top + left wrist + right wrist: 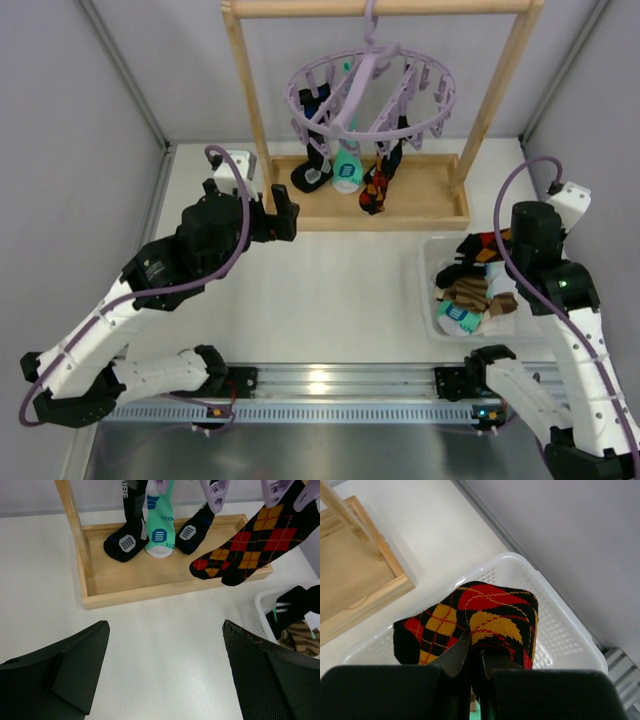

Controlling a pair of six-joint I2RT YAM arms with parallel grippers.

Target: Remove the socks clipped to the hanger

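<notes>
Socks (159,532) are clipped to the hanger (365,75), hung inside a wooden rack (130,580). The left claw (166,630) is spread wide before them. An argyle sock (490,610) is pinched by the right claw (475,657) over a basket (555,635).

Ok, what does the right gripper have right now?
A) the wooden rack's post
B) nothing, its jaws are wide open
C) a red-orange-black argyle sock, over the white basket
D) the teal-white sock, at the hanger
C: in the right wrist view the right gripper is pinched shut on the argyle sock, above the white basket.
</notes>
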